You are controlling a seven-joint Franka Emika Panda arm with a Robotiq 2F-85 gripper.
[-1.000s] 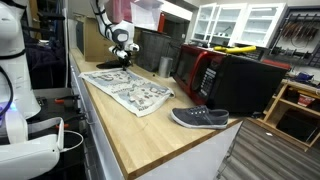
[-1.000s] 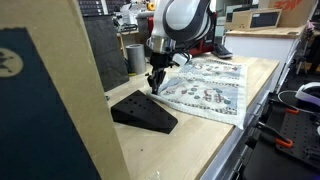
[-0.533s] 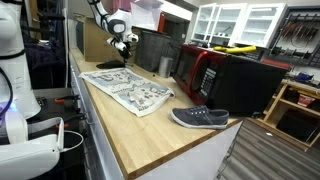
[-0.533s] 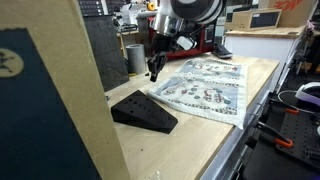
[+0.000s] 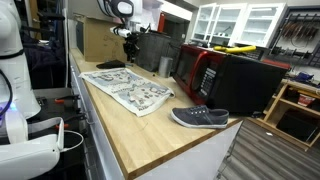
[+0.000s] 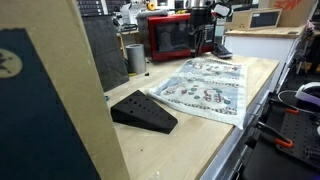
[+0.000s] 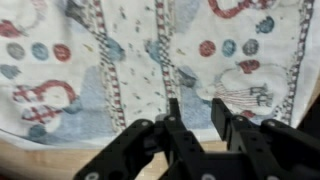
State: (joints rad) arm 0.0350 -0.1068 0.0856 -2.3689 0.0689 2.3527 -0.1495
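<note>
A patterned cloth (image 5: 125, 92) with snowman and dot prints lies flat on the wooden counter (image 5: 150, 135); it also shows in the other exterior view (image 6: 205, 85). My gripper (image 5: 130, 41) hangs high above the cloth's far end, well clear of it. In the wrist view the cloth (image 7: 130, 50) fills the picture below my gripper (image 7: 196, 108). Its two black fingers stand apart with nothing between them, and the cloth's near edge and the bare wood show just beneath them.
A black wedge-shaped block (image 6: 143, 110) lies beside the cloth. A grey shoe (image 5: 200, 118) sits near the counter's front end. A red microwave (image 5: 200, 70) and a metal cup (image 6: 135, 57) stand at the back. A cardboard panel (image 6: 60, 90) blocks one side.
The gripper has risen from the cloth's edge near the black block to high above the counter and moved toward the back. Its fingers have parted. The cloth lies as before.
</note>
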